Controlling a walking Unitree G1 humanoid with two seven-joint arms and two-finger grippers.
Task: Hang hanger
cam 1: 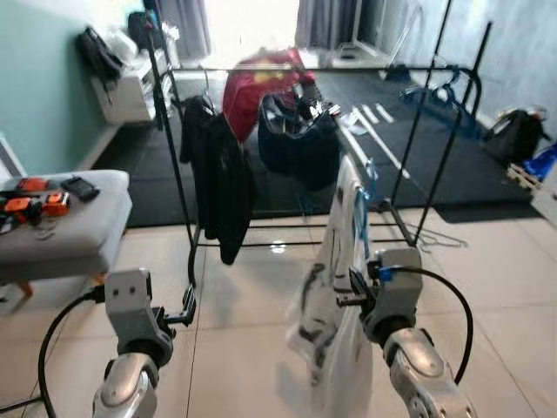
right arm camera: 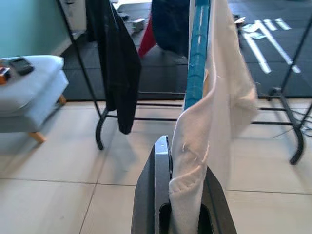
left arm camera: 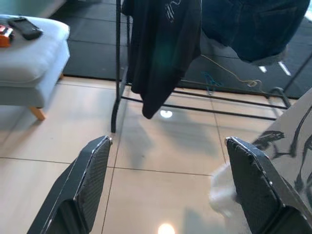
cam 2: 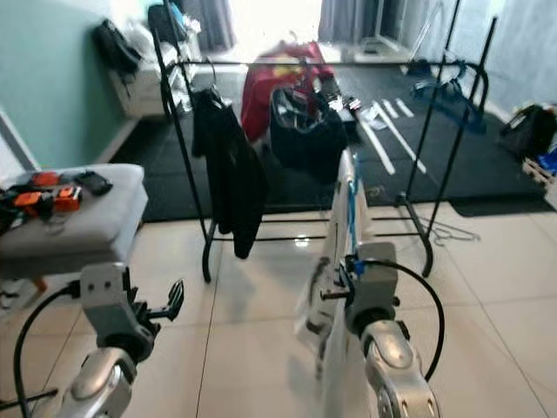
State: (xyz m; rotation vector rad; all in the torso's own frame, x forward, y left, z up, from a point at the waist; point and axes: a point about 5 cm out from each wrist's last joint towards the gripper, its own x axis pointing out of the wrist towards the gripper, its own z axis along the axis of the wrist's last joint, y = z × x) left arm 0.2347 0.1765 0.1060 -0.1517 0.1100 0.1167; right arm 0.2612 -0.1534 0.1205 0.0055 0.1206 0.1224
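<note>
The right gripper point(right arm camera: 181, 214) is pinching a blue hanger point(right arm camera: 197, 58) with a white shirt point(right arm camera: 219, 112) on it, near the robot and ahead of the black clothes rack point(cam 1: 305, 68). It should be lifting the hook high over the rail. The left gripper point(left arm camera: 165, 190) is hanging wide apart. A black jacket point(cam 1: 218, 183) and dark bag point(cam 1: 300, 139) are crowding the rail's left and middle. A grey footstool point(cam 1: 65, 231) is sitting far left.

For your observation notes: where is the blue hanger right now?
The blue hanger with the white shirt is held up in the right pincer, just short of the black clothes rack, right of the black garment.
</note>
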